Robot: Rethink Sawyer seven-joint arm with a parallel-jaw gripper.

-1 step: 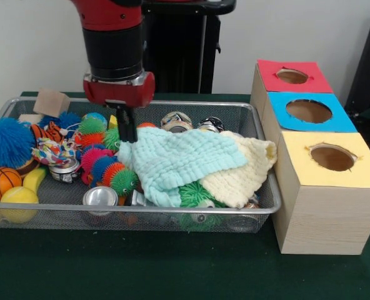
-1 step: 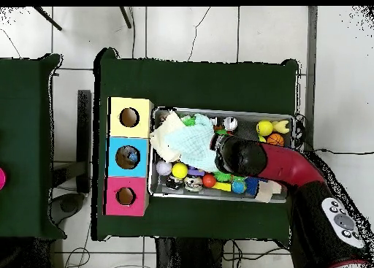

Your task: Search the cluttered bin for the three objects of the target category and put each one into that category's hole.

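A dark green cloth covers the table (image 1: 172,269), and on it sits the wire mesh bin (image 1: 172,212) with three wooden boxes beside it, each topped by a hole: the red-topped box (image 1: 292,76), the blue-topped box (image 1: 309,111) and the yellow-topped box (image 1: 332,157). My gripper (image 1: 127,128) hangs low over the middle of the bin, its dark tips right at the upper left edge of the mint green cloth (image 1: 179,159); whether my fingers are parted or pinched on that edge I cannot tell from either view. The task does not name its category, but I judge the cloths likelier clutter covering the objects sought: the mint one lies draped over a pale yellow cloth (image 1: 247,172) on the side nearest the boxes. Both look soft, light and limp, so they will sag and trail when lifted and may drag neighbours along. A pinch at a bunched fold or corner should hold best. The spiky rubber balls (image 1: 107,165) would squash and the metal cans (image 1: 100,197) look slick and rigid.
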